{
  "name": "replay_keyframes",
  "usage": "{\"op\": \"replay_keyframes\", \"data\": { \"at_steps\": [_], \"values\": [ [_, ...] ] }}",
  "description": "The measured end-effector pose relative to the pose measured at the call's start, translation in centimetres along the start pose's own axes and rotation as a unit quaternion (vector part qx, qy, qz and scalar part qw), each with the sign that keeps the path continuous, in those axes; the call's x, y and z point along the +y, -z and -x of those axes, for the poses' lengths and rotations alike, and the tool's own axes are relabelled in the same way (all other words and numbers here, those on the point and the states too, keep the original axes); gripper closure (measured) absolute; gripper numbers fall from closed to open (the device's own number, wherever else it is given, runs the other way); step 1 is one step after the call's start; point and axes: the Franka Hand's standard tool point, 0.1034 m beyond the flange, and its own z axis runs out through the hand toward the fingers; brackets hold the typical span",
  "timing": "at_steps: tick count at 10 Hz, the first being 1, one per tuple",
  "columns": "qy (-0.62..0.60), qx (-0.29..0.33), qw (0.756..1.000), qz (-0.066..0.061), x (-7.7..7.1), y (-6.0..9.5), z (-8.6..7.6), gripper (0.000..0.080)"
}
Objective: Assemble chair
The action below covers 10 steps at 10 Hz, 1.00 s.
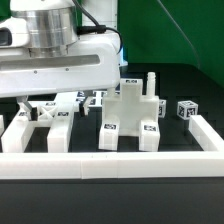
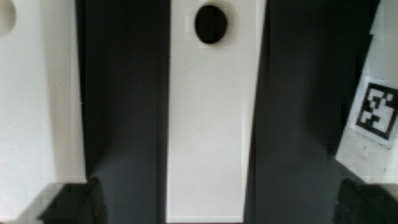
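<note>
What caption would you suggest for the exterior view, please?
Panda arm above white chair parts on a black table, fenced by a low white rail.

**Loose chair parts on the desk**

A tall blocky piece (image 1: 130, 112), white and stepped, stands upright at mid-desk (image 1: 185, 132) near the front edge. It has square tags on its top faces and a thin post (image 1: 151, 80) at its top. A cross-braced side (image 1: 45, 115) lies toward the exterior view's left. A small tagged block (image 1: 186, 109) sits apart toward the right edge. The wrist view shows a long white panel (image 2: 210, 130) with an oval cut-out (image 2: 210, 22).
</note>
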Motion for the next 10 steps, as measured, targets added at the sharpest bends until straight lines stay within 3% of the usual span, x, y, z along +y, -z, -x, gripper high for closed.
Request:
{"op": "replay_keyframes", "data": {
  "at_steps": [2, 5, 10],
  "values": [
    [-0.003, 0.0, 1.0, 0.004, -0.4, -0.5, 0.0, 0.0151],
    [0.01, -0.001, 1.0, 0.012, 0.3, -2.0, 0.0, 0.0151],
    [0.003, -0.007, 1.0, 0.016, 0.7, -4.1, 1.5, 0.0151]
  ]
}}
